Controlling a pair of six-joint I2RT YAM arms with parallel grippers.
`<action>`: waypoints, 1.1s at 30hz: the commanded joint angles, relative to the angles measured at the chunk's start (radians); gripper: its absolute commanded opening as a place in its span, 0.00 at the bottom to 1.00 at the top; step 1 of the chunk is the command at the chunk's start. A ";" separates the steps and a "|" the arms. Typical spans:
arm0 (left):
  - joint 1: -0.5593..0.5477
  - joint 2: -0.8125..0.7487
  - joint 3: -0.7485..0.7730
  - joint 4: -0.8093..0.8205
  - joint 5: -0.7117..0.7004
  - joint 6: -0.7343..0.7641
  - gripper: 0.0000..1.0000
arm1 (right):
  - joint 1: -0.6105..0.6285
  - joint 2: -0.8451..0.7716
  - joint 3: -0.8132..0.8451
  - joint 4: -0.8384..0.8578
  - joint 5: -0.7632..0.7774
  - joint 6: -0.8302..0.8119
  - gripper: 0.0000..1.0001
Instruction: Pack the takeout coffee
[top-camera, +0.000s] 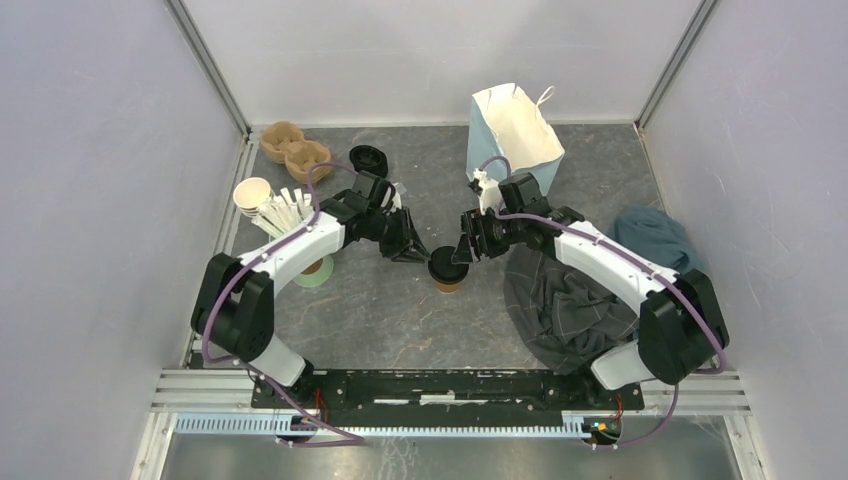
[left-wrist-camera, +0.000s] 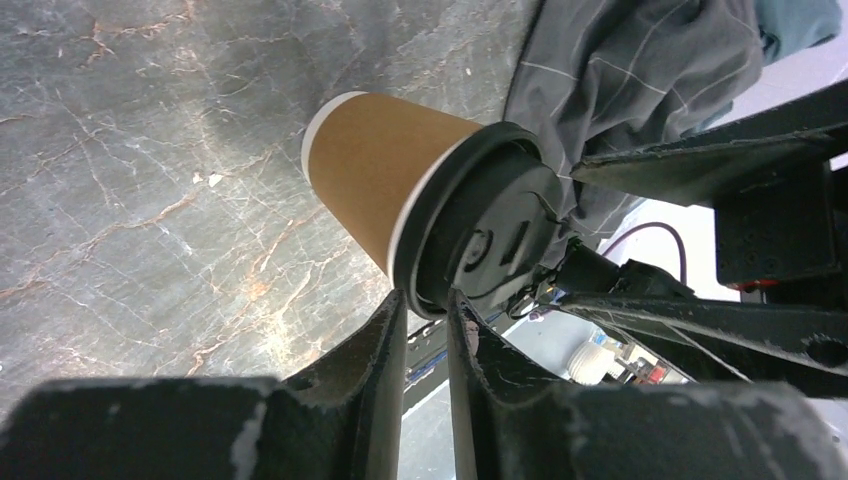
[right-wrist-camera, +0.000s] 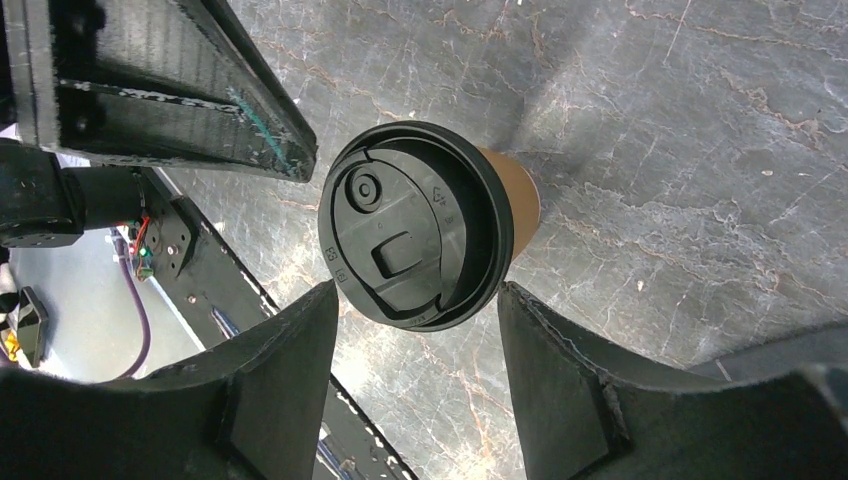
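Both arms reach inward toward the lidded cup (top-camera: 447, 270). The left gripper (top-camera: 413, 250) meets it from the left, fingers (left-wrist-camera: 375, 350) close together with a slim gap, tips at the lid's rim; whether they pinch it is unclear. The right gripper (top-camera: 462, 248) angles down from the right, fingers (right-wrist-camera: 285, 380) part open over the lid, not touching.

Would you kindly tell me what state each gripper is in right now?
Left gripper: nearly closed at the lid rim; grip cannot be told.
Right gripper: part open, tips over the lid.
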 joint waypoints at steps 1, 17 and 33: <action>0.000 0.033 0.042 0.018 -0.020 -0.019 0.28 | -0.010 0.024 -0.002 0.046 -0.040 -0.027 0.65; 0.000 0.102 0.045 -0.030 -0.044 0.028 0.24 | -0.013 0.087 -0.033 0.081 -0.055 -0.038 0.48; -0.059 0.060 -0.085 -0.094 -0.116 0.134 0.22 | -0.014 0.078 -0.161 0.110 -0.008 -0.054 0.50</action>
